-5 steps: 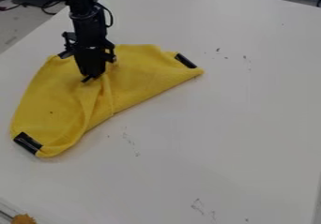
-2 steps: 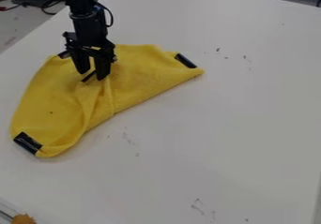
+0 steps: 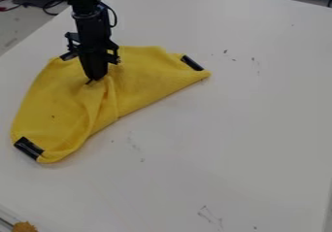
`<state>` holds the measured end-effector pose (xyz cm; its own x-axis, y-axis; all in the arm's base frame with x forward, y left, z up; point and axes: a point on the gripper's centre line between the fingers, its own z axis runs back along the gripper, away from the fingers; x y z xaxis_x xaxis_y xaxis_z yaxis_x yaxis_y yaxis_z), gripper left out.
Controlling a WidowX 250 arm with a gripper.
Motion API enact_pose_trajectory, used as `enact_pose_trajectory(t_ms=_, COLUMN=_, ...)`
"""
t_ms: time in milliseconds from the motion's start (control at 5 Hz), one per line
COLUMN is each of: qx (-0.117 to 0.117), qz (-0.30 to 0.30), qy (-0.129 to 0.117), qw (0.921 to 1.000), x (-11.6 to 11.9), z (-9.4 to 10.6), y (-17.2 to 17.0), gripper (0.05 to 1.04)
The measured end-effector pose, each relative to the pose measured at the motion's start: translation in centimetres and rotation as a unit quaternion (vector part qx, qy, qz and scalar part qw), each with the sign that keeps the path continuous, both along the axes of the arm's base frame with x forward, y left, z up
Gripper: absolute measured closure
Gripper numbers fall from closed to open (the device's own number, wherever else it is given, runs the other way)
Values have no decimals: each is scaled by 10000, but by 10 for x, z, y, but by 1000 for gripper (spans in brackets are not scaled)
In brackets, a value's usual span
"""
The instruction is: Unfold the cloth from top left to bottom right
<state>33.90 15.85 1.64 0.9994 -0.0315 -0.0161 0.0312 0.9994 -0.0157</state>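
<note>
Nearest the camera, in front of the yellow cloth [image 3: 52,105], is part of an orange-brown object [image 3: 24,227]. The cloth lies partly folded on a white table [image 3: 227,129], its rounded near end marked by a black strip [image 3: 28,148]. Raised creases run from that end toward the cloth's far middle. There the black gripper [image 3: 96,77] points down, touching the cloth, its two fingers drawn together with no gap showing. A sliver of black sits at their tips; whether they pinch any cloth, one cannot tell. Another black strip [image 3: 192,63] marks the cloth's right end. The arm [image 3: 88,10] rises beyond the cloth, and farther off, past the table's edge, are dark cables [image 3: 48,5].
</note>
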Motion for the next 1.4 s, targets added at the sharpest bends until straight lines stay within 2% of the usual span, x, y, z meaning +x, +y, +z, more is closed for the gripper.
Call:
enact_pose_trajectory(t_ms=200, qx=-1, qz=-27, qy=16, qw=10000, x=1, z=1, y=0, gripper=1023)
enact_pose_trajectory(t_ms=400, qx=41, qz=-21, qy=87, qw=10000, x=-1, z=2, y=0, gripper=1030)
enact_pose_trajectory(t_ms=600, qx=380, qz=-232, qy=-42, qw=9990, x=7, z=27, y=-10, gripper=1030)
enact_pose_trajectory(t_ms=800, qx=562, qz=-315, qy=-136, qw=9978, x=4, z=47, y=-29, gripper=1030)
enact_pose_trajectory(t_ms=1200, qx=561, qz=26, qy=-201, qw=9982, x=-28, z=52, y=-81, gripper=1031)
enact_pose_trajectory(t_ms=1400, qx=486, qz=203, qy=-267, qw=9983, x=-48, z=44, y=-112, gripper=1031)
